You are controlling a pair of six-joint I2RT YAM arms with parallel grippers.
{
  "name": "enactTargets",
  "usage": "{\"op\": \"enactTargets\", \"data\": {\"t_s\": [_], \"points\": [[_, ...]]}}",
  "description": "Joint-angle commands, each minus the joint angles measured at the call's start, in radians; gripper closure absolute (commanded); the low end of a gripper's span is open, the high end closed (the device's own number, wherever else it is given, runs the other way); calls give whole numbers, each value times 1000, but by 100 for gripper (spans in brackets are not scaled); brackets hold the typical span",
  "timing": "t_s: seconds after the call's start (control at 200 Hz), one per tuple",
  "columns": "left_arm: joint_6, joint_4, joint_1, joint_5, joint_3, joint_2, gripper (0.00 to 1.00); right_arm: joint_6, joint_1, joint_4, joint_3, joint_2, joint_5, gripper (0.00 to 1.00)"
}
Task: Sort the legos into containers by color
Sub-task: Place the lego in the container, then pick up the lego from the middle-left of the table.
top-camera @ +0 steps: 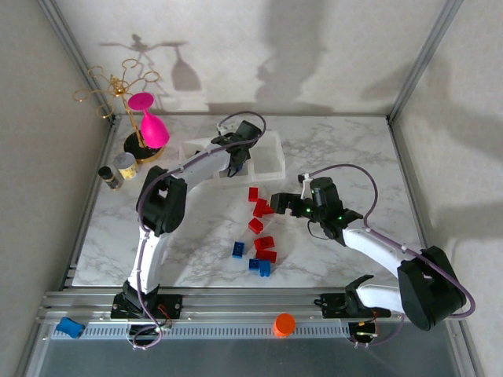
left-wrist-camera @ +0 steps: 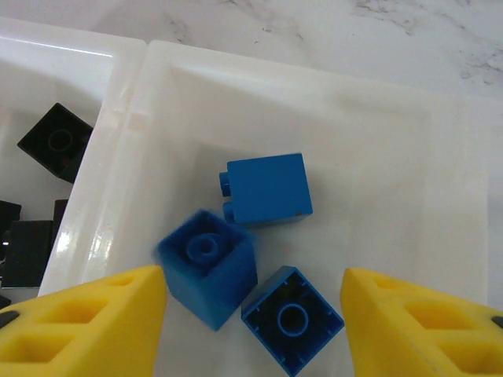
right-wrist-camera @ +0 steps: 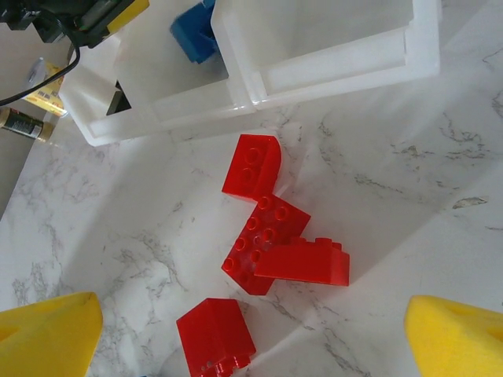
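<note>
My left gripper (left-wrist-camera: 251,334) hangs open over the middle bin of the clear containers (left-wrist-camera: 149,102). Three blue legos lie below it: one on its side (left-wrist-camera: 267,188), one hollow side up (left-wrist-camera: 292,320), and a blurred one (left-wrist-camera: 206,267) close to the left finger (left-wrist-camera: 94,322). Black legos (left-wrist-camera: 55,141) sit in the bin to the left. My right gripper (right-wrist-camera: 251,342) is open wide above a cluster of red legos (right-wrist-camera: 263,239), with another red brick (right-wrist-camera: 216,334) between its fingers' line. On the table, red (top-camera: 265,243) and blue legos (top-camera: 259,267) lie loose.
A pink wine glass (top-camera: 149,126) and a gold wire stand (top-camera: 118,82) are at the back left, with small jars (top-camera: 118,169) beside them. An orange cap (top-camera: 284,323) and a flat blue piece (top-camera: 69,327) lie on the front rail.
</note>
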Motion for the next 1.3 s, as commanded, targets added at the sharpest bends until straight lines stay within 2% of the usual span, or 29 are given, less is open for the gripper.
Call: {"op": "enactTargets", "data": {"t_s": [0.0,0.085,0.355,0.601,0.876,1.011,1.297], "points": [[8,-20,-5,-9,-33,-93,38,-4,-5,23,24,15,-1,1],[2,-25,-12,-3,-76,-155,38,4,-6,30,23,25,-16,1],[-24,39,-96,0,-400,-431,37,-38,-5,-5,21,24,-27,1],[-105,29,-225,36,-680,-621,37,-91,7,-50,-26,14,-34,1],[-236,-6,-412,52,-831,-646,36,-99,46,-81,-92,-11,-34,1],[-249,42,-492,109,-869,-630,35,-107,79,-100,-121,-38,-4,1],[-318,79,-558,150,-949,-600,36,-101,133,-109,-171,-128,63,1]]}}
